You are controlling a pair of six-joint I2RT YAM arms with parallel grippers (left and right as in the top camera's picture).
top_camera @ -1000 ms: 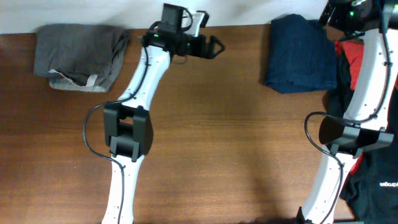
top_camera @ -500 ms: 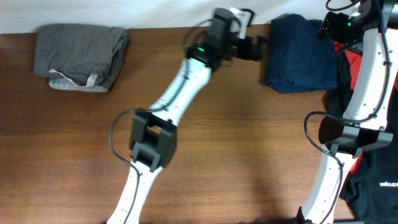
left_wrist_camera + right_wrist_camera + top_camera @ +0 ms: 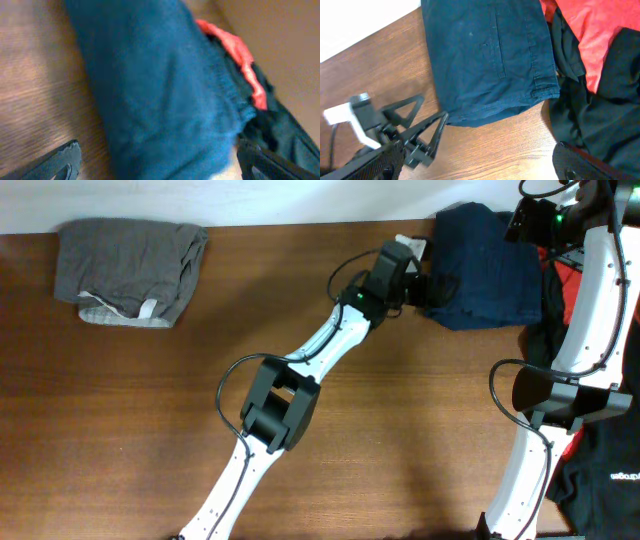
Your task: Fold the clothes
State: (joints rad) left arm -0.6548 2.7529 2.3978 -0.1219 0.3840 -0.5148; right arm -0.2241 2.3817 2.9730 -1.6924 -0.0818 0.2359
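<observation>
The navy garment [image 3: 485,268] lay folded at the worktop's [image 3: 330,430] far right, touching the red-and-black pile [image 3: 565,270]. The left claw [image 3: 440,285], fingers apart, stood at its left edge. The right claw [image 3: 475,167], also spread, hung above it. Step judged: taking hold for spreading. The next move calls for pinching one edge clear of the crowding pile. A grey garment [image 3: 130,265] lay well apart, far left.

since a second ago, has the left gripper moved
Yes. In the overhead view the left gripper swung right, away from the grey garment, to the left edge of the navy garment.
</observation>
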